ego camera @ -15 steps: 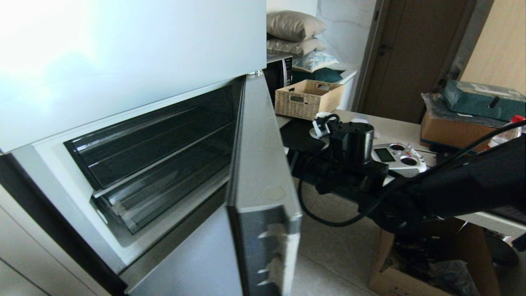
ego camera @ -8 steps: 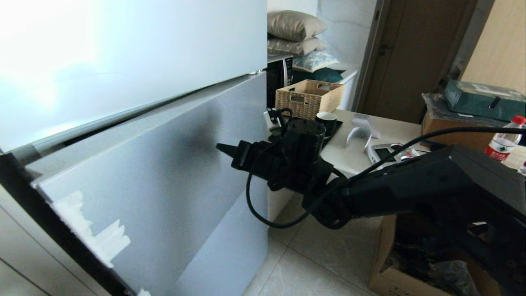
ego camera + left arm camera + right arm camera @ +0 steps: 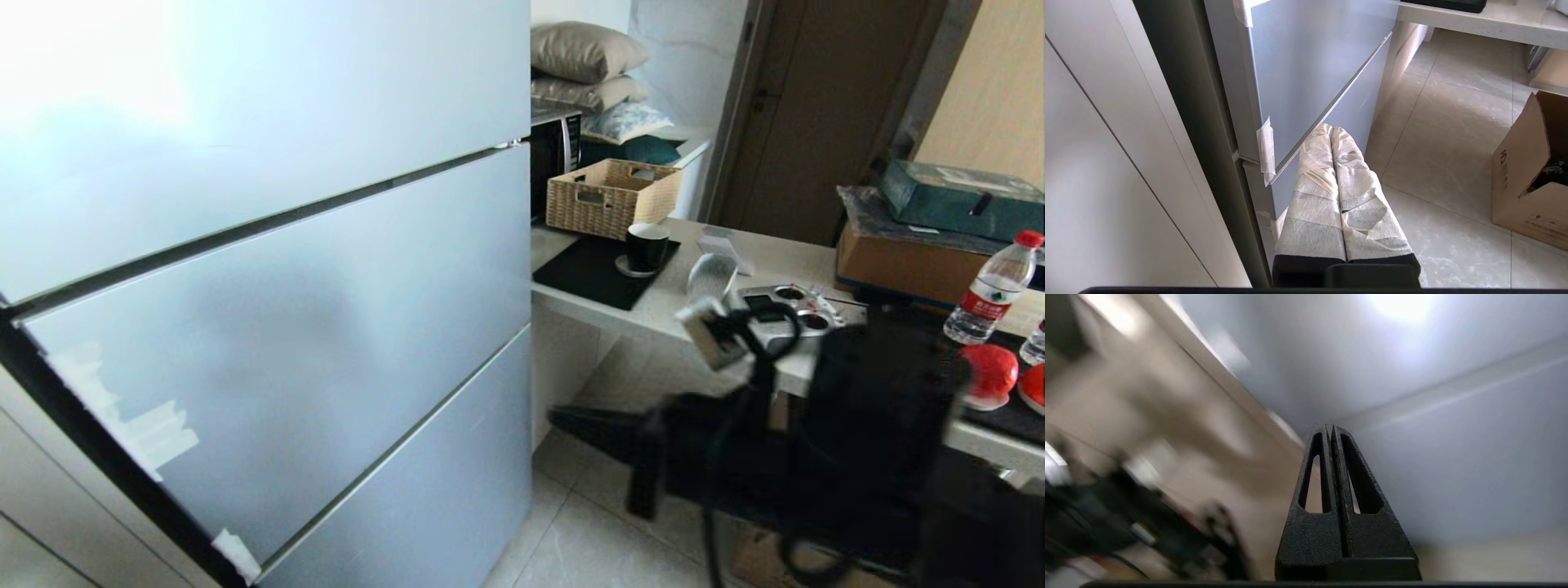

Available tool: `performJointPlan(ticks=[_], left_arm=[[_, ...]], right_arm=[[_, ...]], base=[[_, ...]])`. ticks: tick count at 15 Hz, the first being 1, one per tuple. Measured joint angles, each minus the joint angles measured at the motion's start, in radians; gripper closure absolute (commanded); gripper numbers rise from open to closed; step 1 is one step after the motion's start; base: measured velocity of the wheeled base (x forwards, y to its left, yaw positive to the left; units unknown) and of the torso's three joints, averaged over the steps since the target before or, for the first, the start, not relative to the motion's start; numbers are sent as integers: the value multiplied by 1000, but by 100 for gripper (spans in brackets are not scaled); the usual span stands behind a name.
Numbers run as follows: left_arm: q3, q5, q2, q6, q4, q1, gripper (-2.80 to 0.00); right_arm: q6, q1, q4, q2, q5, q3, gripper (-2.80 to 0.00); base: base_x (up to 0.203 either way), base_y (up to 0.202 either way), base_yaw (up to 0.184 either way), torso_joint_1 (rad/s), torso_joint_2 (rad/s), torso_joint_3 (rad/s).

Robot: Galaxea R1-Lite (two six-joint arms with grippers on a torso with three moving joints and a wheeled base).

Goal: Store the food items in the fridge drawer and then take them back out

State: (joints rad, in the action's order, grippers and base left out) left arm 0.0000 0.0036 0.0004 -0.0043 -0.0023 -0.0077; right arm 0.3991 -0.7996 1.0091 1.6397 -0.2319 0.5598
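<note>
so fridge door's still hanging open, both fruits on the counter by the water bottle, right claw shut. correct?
Not quite: the fridge door is closed, flush with the panels above and below it in the head view. The rest holds: both red fruits sit on the counter by the water bottle, and the right claw is shut.

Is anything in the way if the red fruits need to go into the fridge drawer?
Yes. The fridge door is shut, so the drawer is hidden behind it. The red fruits sit on the counter at the right. The right hand is shut and empty, low beside the fridge.
</note>
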Motion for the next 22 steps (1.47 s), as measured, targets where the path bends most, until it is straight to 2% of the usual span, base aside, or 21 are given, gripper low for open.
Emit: performJointPlan(ticks=[2,4,8,11,12,13,14,15,22], left_arm=[[0,0,0,0,0,0,0],[0,0,0,0,0,0,0],[0,0,0,0,0,0,0],[0,-1,0,0,0,0,0],[0,0,0,0,0,0,0],[0,0,0,0,0,0,0],[0,0,0,0,0,0,0],[0,0,0,0,0,0,0],[0,0,0,0,0,0,0]], right_arm=[[-135,50,-18,-211,96,-224,0],[-257,218,-112,-461,131,-361,0],[-406,549,-447,-996,46,-477,0],[-468,688,-752,-1355,22,-500,0],[-474,718,-841,-1445,53,-506,0],[-475,745,-918,-1513,116,-522,0],[-467,765,-972,-1555,184,-536,0],[-452,781,-1006,-1585,219,-548,0],[-447,796,-1010,-1640,226,-559,0]], base=[[0,0,0,0,0,0],[0,0,0,0,0,0],[0,0,0,0,0,0],[0,0,0,0,0,0],[0,0,0,0,0,0],[0,0,0,0,0,0],[0,0,0,0,0,0],[0,0,0,0,0,0],[0,0,0,0,0,0]])
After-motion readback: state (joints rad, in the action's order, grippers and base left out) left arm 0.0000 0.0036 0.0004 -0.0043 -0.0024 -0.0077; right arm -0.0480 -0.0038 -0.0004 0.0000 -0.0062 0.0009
